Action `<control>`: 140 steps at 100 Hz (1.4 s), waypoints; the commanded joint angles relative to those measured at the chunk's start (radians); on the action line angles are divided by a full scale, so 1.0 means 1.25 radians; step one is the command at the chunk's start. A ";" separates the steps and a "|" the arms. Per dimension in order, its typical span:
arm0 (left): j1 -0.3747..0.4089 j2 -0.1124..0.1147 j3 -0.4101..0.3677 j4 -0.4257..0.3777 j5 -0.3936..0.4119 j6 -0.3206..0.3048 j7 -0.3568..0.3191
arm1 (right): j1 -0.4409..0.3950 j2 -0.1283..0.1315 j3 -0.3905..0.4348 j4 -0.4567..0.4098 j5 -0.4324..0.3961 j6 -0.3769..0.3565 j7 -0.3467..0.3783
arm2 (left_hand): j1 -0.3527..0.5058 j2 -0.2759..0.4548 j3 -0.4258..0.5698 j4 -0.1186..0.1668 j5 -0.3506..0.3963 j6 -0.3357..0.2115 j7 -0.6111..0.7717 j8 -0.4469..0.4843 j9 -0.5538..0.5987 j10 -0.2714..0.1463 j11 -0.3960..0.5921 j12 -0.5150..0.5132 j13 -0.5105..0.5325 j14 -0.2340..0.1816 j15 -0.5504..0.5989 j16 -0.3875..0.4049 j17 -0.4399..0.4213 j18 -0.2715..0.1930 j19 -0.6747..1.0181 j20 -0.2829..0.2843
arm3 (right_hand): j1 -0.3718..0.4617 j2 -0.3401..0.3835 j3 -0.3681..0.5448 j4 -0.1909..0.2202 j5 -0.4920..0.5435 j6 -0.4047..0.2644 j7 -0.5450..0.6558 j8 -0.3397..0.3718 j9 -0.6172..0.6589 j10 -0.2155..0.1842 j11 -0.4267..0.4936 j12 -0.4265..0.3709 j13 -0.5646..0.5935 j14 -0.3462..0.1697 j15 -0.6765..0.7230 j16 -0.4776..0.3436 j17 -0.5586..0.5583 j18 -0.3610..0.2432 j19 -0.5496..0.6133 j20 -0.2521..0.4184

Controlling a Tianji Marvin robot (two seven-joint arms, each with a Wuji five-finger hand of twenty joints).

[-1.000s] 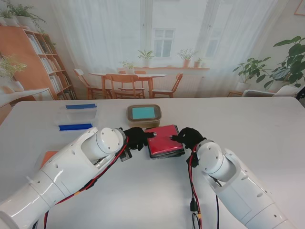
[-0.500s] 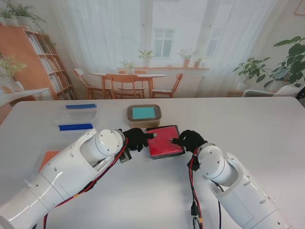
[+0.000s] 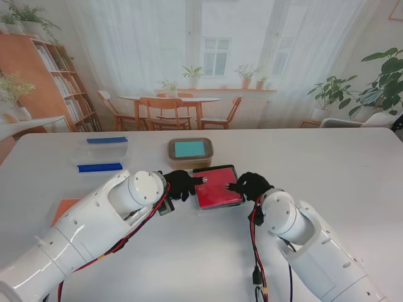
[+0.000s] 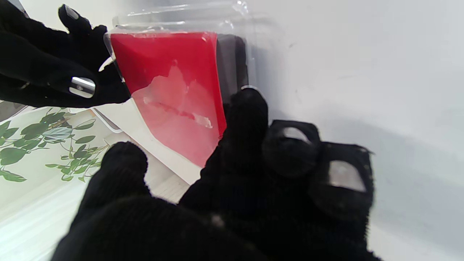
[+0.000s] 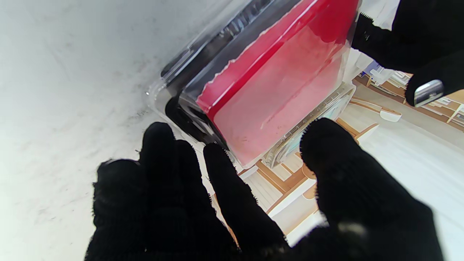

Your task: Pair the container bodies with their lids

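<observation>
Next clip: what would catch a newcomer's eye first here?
The red lid at the table's middle, on a dark container, flanked by two black-gloved hands: the left hand at its left edge, the right hand at its right. Just beyond it sits a box with a teal lid, and farther left a clear box with blue clips.

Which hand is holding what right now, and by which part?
Both hold the red lid: left hand at its left edge, right hand at its right edge, over the black container body.
</observation>
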 commanded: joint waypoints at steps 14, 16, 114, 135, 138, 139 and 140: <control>0.011 -0.008 -0.011 0.000 -0.002 0.001 0.012 | -0.006 -0.003 0.003 -0.007 0.004 -0.007 0.000 | -0.008 -0.008 -0.013 0.006 0.014 -0.017 -0.006 0.008 -0.009 -0.016 -0.006 -0.003 -0.010 0.079 0.030 -0.001 0.045 -0.128 0.174 -0.005 | -0.016 -0.008 0.008 0.017 -0.026 -0.025 -0.005 0.013 -0.027 -0.008 0.002 -0.011 -0.034 0.034 -0.008 0.009 0.005 -0.072 0.006 0.013; 0.013 -0.008 -0.013 -0.001 -0.001 0.000 0.014 | -0.007 -0.003 0.004 -0.008 0.004 -0.009 -0.001 | -0.009 -0.008 -0.014 0.006 0.015 -0.019 -0.005 0.008 -0.008 -0.017 -0.005 -0.003 -0.010 0.079 0.030 -0.001 0.045 -0.128 0.174 -0.005 | -0.017 -0.008 0.008 0.017 -0.025 -0.025 -0.005 0.013 -0.027 -0.008 0.002 -0.011 -0.034 0.034 -0.008 0.009 0.005 -0.072 0.006 0.013; 0.025 -0.010 -0.039 -0.019 -0.012 -0.035 0.030 | 0.000 -0.008 0.011 -0.028 0.039 -0.012 -0.004 | -0.011 -0.008 -0.014 0.006 0.018 -0.013 -0.002 0.009 -0.005 -0.018 -0.004 -0.004 -0.003 0.079 0.030 0.000 0.045 -0.126 0.173 -0.001 | -0.018 -0.007 0.009 0.017 -0.002 0.011 0.000 0.016 0.009 0.016 0.005 -0.016 0.003 0.048 0.010 0.012 0.041 -0.080 0.020 0.004; 0.024 -0.011 -0.039 -0.019 -0.015 -0.038 0.032 | 0.004 -0.008 0.013 -0.030 0.047 -0.013 0.001 | -0.011 -0.008 -0.013 0.006 0.018 -0.013 -0.001 0.010 -0.003 -0.018 -0.003 -0.005 -0.002 0.077 0.030 0.000 0.046 -0.127 0.173 -0.001 | -0.019 -0.007 0.008 0.017 0.004 0.015 0.003 0.016 0.017 0.020 0.006 -0.016 0.010 0.052 0.014 0.013 0.051 -0.083 0.026 -0.002; 0.024 -0.011 -0.040 -0.019 -0.015 -0.038 0.033 | 0.005 -0.008 0.013 -0.030 0.047 -0.014 0.001 | -0.011 -0.009 -0.013 0.006 0.019 -0.013 0.000 0.010 -0.003 -0.018 -0.004 -0.005 -0.002 0.077 0.030 0.000 0.047 -0.127 0.173 -0.001 | -0.018 -0.006 0.008 0.017 0.005 0.016 0.004 0.016 0.018 0.021 0.006 -0.016 0.011 0.053 0.014 0.012 0.052 -0.083 0.026 -0.003; 0.024 -0.012 -0.040 -0.019 -0.016 -0.038 0.033 | 0.005 -0.008 0.013 -0.030 0.048 -0.014 0.001 | -0.011 -0.009 -0.013 0.006 0.019 -0.014 0.000 0.010 -0.003 -0.018 -0.004 -0.005 -0.002 0.077 0.030 0.000 0.047 -0.127 0.173 -0.001 | -0.019 -0.007 0.008 0.017 0.005 0.016 0.004 0.016 0.018 0.021 0.006 -0.016 0.011 0.053 0.014 0.012 0.053 -0.083 0.027 -0.004; 0.024 -0.012 -0.040 -0.019 -0.016 -0.038 0.033 | 0.005 -0.008 0.013 -0.030 0.048 -0.014 0.001 | -0.010 -0.009 -0.013 0.006 0.018 -0.013 0.000 0.010 -0.004 -0.018 -0.004 -0.005 -0.002 0.077 0.030 0.000 0.047 -0.127 0.173 -0.001 | -0.018 -0.007 0.008 0.017 0.006 0.017 0.004 0.016 0.019 0.021 0.006 -0.016 0.012 0.053 0.015 0.012 0.053 -0.084 0.027 -0.004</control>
